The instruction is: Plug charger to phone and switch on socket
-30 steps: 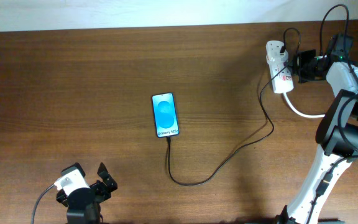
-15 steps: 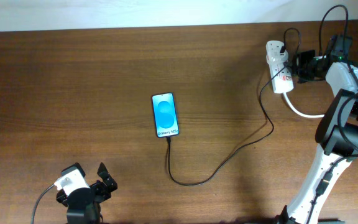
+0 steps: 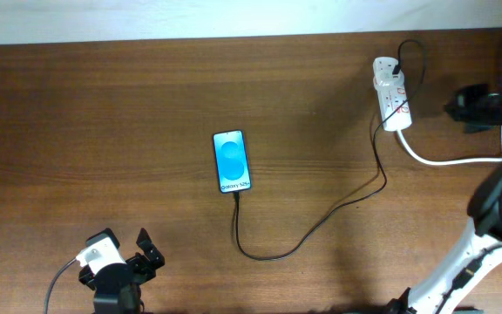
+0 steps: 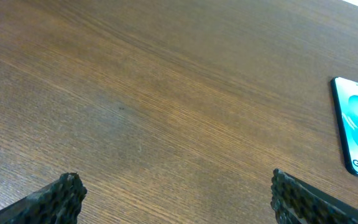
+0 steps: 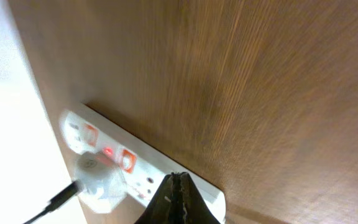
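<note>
Starting with the charger [image 3: 236,218]: where does it lie, and how will it handle? (Inspector)

Technician: It is a thin black cable, loose on the tabletop [image 3: 103,113]. Its small tip sits at the near end of the phone [image 3: 232,161], apparently seated. It loops toward the near edge, then runs to the socket [image 3: 392,98] by the far right corner. I judge it light and limp: it will not hold a shape and may tug at whatever it is plugged into. Any grip belongs on the stiff moulding behind the tip, never mid-run.

Inspector: The phone?

Technician: It lies flat, screen up and lit blue, about mid-tabletop and left of centre. It is slim with smooth glass, so likely slippery and fragile. Hold it by the long rims, or simply press it down.

Inspector: The socket?

Technician: It looks like rigid white plastic, probably light enough to skid under a push. Its thick white cord [image 3: 447,160] trails to the right edge. The right wrist view shows a red glow at one switch [image 5: 109,151], which suggests power is on; I cannot confirm charging. Switches need a fingertip press, not a grasp.

Inspector: Grippers?

Technician: The right gripper [image 5: 176,183] stands apart from the socket, toward the right edge, fingers pressed together on nothing. The left gripper [image 3: 151,247] waits by the near edge, left of the phone, fingers spread wide, empty.
</note>
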`<state>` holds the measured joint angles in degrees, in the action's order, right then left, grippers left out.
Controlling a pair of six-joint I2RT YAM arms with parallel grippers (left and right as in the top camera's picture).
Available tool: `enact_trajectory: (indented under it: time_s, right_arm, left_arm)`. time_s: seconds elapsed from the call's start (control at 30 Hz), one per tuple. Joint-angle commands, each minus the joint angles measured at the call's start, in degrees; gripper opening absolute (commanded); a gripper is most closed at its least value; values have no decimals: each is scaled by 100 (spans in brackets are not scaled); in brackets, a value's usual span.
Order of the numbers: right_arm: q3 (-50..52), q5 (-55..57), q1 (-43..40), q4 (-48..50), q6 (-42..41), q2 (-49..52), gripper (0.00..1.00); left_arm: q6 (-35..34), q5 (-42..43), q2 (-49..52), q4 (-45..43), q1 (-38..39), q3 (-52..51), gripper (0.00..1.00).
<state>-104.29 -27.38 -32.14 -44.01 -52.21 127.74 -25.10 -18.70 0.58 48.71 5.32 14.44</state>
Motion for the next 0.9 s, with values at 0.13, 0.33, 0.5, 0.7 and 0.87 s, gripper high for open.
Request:
enact_trajectory:
  time_s: [0.13,0.33,0.5,0.7,0.87]
  right_arm:
    - [9,94,-278,-1150,2463,-2243,4]
    - [9,70,310,-2627,3432,-4299,4]
    - [9,188,1665,-3523,3698,-5591,4]
    - [11,820,2516,-4996,3698,-6618,4]
    - [101,754,2516,-5329,3696,-7499,98]
  left_arm:
    - [-11,-61,-17,9,-13,-7,99]
    - [-11,-61,-17,11,-13,-7,99]
    - [-11,-61,-17,11,-13,-7,99]
    - [-11,-61,-17,9,-13,-7,99]
    - [-11,-61,-17,9,-13,-7,99]
